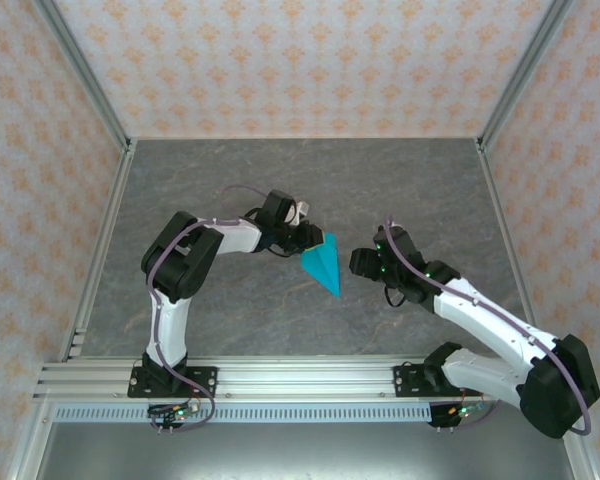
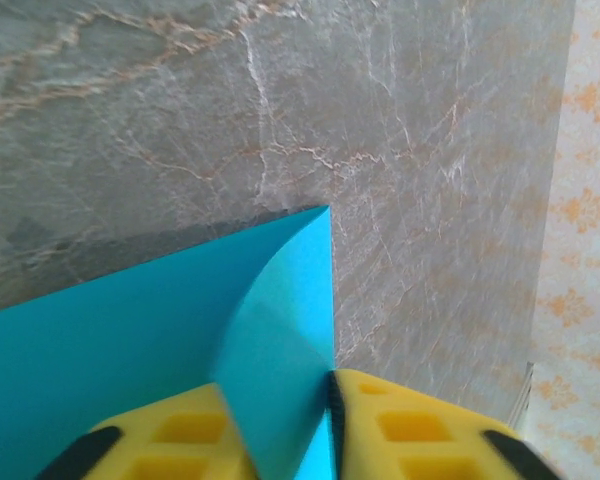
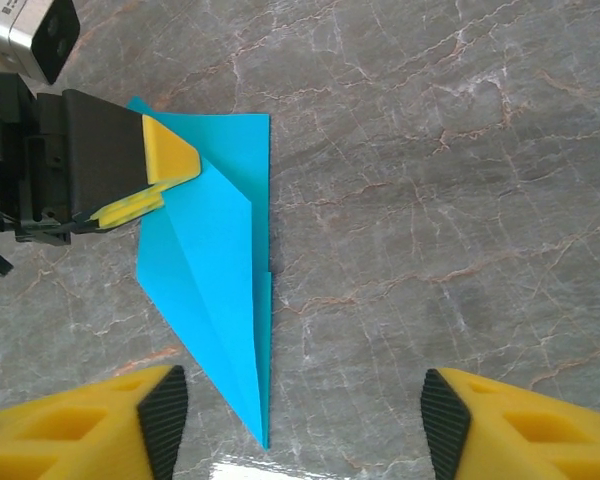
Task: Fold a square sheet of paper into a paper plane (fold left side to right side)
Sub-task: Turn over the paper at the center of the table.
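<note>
The left claw (image 3: 177, 182) is clamped on the paper plane (image 3: 215, 270), its yellow fingers pinching a folded flap at the plane's wide end. The right claw (image 3: 302, 405) hangs with its fingers spread wide apart, holding nothing, near the plane's pointed tip.

The plane lies near the middle of the table (image 1: 230, 180), between the two claws, with its point towards the arms' bases. The tabletop is grey stone-look with pale veins. Walls (image 1: 280, 60) papered in cream with small orange motifs close it in on three sides, metal posts (image 1: 80, 70) stand in the corners, and a ribbed metal rail (image 1: 300, 375) runs along the near edge where the arms are bolted.

From the left wrist, the paper is cut off by the bottom and left edges of the picture, and the fingers there are blurred. The pinched corner is covered by the fingers, and the flap seems to lift slightly off the table, though that is hard to judge.
</note>
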